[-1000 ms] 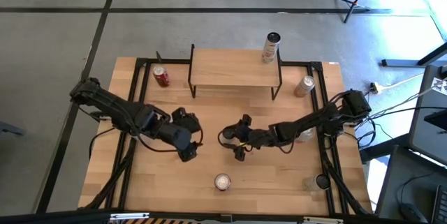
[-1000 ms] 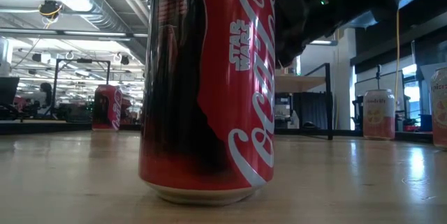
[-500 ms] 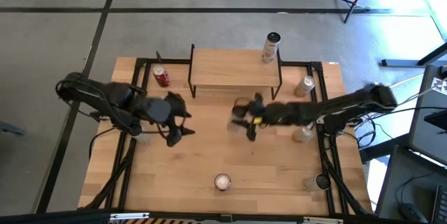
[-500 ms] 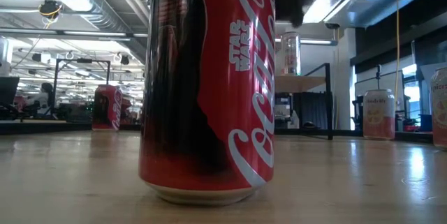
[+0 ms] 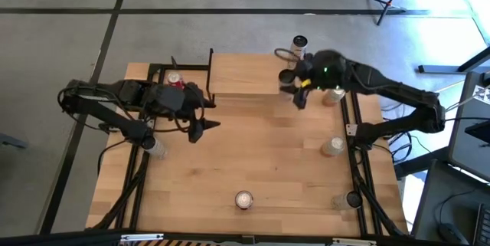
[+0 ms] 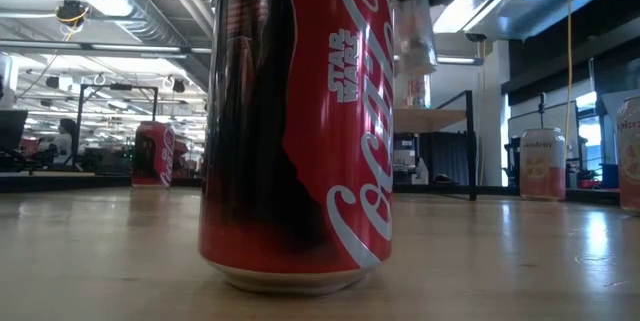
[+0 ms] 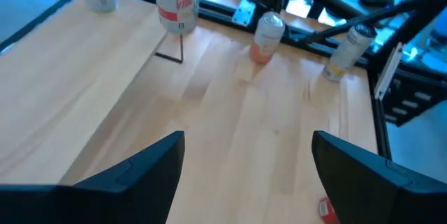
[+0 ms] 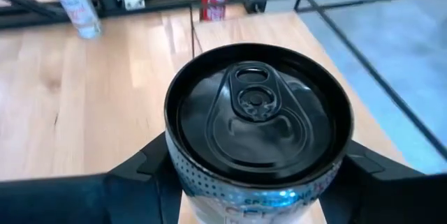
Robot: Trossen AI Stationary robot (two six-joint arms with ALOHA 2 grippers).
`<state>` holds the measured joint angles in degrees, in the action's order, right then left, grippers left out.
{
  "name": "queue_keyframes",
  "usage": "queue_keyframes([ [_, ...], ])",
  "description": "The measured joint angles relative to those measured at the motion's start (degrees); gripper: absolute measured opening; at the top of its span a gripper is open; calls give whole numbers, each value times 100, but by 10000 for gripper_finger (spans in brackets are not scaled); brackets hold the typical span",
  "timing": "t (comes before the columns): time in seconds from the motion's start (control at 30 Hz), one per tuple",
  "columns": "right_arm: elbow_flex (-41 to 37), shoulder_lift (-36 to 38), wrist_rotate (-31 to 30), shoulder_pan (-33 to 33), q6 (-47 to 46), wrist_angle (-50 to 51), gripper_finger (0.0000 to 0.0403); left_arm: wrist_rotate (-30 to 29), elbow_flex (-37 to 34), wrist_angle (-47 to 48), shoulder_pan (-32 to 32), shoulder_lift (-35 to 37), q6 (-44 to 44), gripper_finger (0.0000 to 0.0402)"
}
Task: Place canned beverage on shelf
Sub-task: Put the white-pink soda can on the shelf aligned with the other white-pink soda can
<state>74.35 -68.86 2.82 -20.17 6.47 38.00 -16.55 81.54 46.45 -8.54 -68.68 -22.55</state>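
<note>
The right end effector [image 8: 255, 182] is closed around a black-topped can [image 8: 256, 116], held over the shelf [image 5: 245, 75] near its right end. Released tilted, the can could topple off that edge. The left end effector [image 7: 244, 165] hangs open and empty above the bench [image 5: 260, 162].

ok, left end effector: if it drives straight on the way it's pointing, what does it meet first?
Probably bare tabletop. The open left end effector looks angled down at empty wood. If it clears the surface, the orange-bottomed can is nearest that line, though depth is unclear.

Silver black-topped beverage can [image 8: 257, 116]: upright, unopened, held above the right end of the shelf [image 5: 243, 73], a low light-wood board on black legs.
</note>
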Motion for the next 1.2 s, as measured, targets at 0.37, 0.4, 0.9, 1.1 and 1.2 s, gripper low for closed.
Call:
queue_keyframes([
  [0.37,-333,48,2214,-1942,1284,-86,225,-851,0,-370,-140,4,-558,302],
  [0.4,-413,48,2319,-2073,1347,-105,225,-886,0,-381,-140,4,-608,302],
  [0.9,-1122,39,3495,-3214,1651,-823,225,-1160,-1,-379,-135,-35,-1021,302],
  [1.1,-1322,50,3583,-3201,1748,-938,225,-1158,-7,-377,-135,-31,-1011,301],
  [1.2,-1331,54,3583,-3201,1752,-953,227,-1155,-7,-373,-135,-35,-1011,301],
])
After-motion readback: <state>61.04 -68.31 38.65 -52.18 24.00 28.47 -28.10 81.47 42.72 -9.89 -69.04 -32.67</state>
